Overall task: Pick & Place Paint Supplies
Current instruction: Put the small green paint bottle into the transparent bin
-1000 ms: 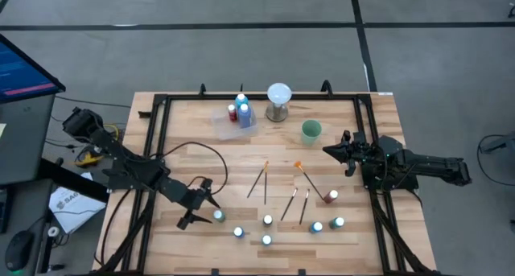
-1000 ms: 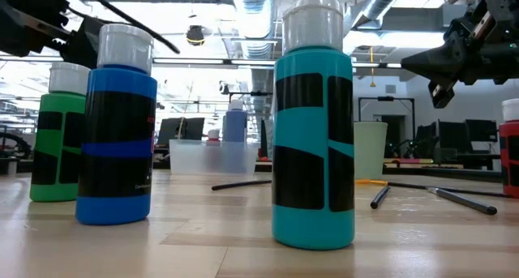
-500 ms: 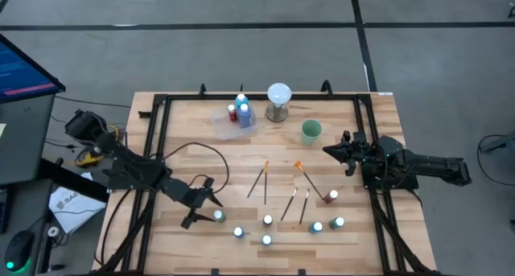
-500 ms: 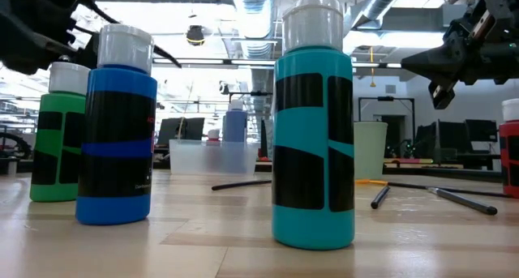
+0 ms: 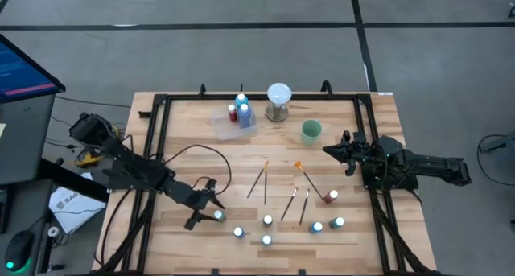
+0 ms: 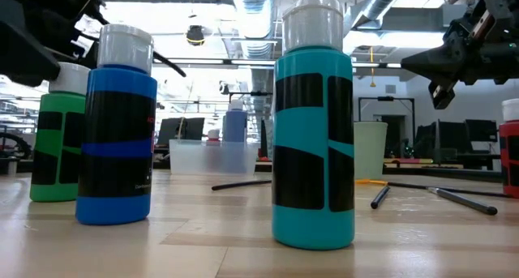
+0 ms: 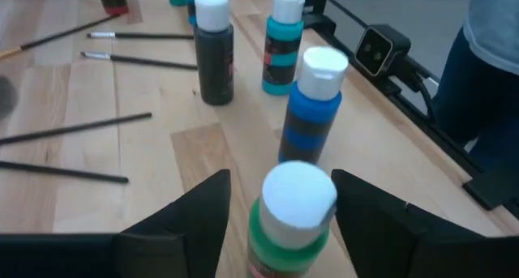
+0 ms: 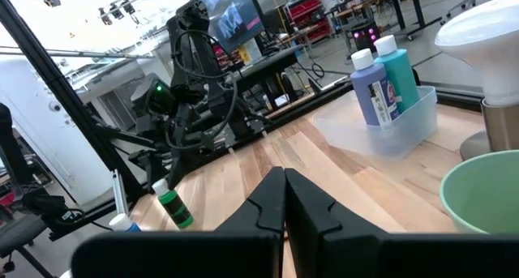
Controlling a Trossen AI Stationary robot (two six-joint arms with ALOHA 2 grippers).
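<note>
Matt pale wood table (image 5: pixel 185 135), glossy plastic bottles (image 6: pixel 313 128), clear plastic bin (image 5: pixel 224 123)

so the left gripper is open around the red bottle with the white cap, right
Not quite: the bottle between the left gripper's open fingers is green, not red. The left wrist view shows its green body under the white cap; the rest holds.

My left arm reaches in from the worktop's left edge, angled toward the near side, wrist low. Left gripper (image 5: pixel 211 209) sits near the front row, its fingers (image 7: pixel 188 221) spread apart, one to each side of a white cap, not touching it as far as I can see. My right arm lies folded at the right edge. Right gripper (image 5: pixel 328 150) points inward, raised, fingers (image 8: pixel 268 203) pressed together, holding nothing.
</note>
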